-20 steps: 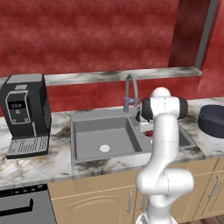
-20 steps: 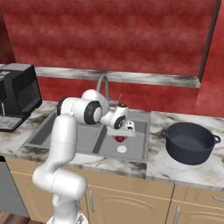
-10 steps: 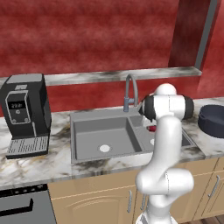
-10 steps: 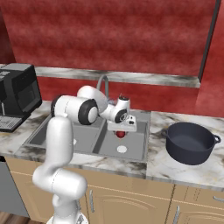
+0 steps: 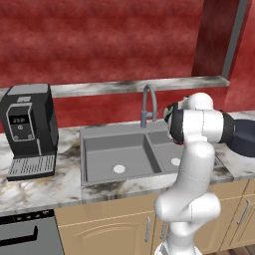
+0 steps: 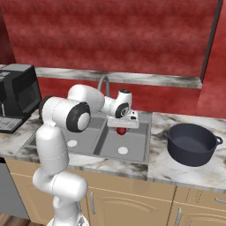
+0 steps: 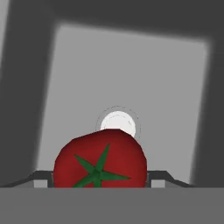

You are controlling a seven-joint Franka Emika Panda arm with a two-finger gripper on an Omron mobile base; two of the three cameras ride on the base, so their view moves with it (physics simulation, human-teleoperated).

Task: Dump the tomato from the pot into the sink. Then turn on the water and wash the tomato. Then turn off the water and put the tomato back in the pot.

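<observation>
Now the gripper holds the tomato above the sink, pot empty.

A black coffee machine stands on the marbled bench at the left, against the red wall. A marbled ledge runs along that wall, with wooden cabinet doors below the bench

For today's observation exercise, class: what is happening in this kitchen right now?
A white robot arm holds the tomato in its gripper, lifted above the right basin of the sink. The pot sits empty on the counter to the right. No water is seen running from the faucet.
</observation>
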